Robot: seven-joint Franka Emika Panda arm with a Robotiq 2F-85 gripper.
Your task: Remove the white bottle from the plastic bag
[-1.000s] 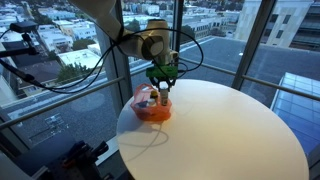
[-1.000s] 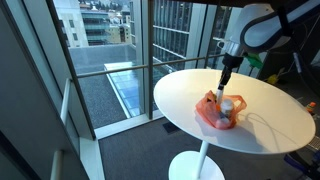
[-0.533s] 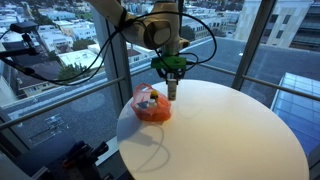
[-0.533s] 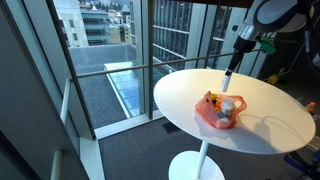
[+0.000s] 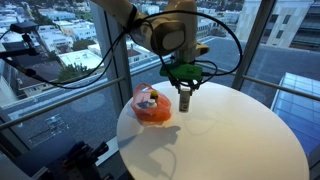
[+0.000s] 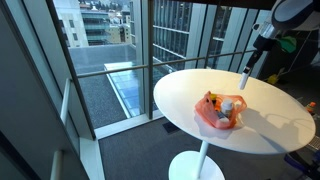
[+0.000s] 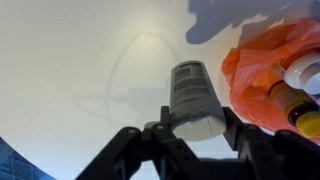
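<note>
My gripper (image 5: 185, 82) is shut on the white bottle (image 5: 185, 99), which hangs upright below the fingers, above the round white table (image 5: 240, 130). In the wrist view the bottle (image 7: 194, 97) is clamped between my two black fingers (image 7: 193, 133), its grey-labelled body pointing away. The orange plastic bag (image 5: 152, 104) lies on the table near its edge, apart from the bottle. It shows in the wrist view (image 7: 262, 70) and in an exterior view (image 6: 218, 111). In that exterior view my gripper (image 6: 250, 62) holds the bottle (image 6: 245, 78) high and beyond the bag.
The bag still holds other items: a white-capped bottle (image 7: 303, 72) and a brown bottle (image 7: 293, 105). The table stands beside floor-to-ceiling windows (image 6: 110, 60) with a railing (image 5: 60, 90). Black cables loop from the arm (image 5: 140, 30).
My gripper has lifted the white bottle up out of the orange bag and carried it sideways away from the bag, over the bare table. The bag has stayed in place.
</note>
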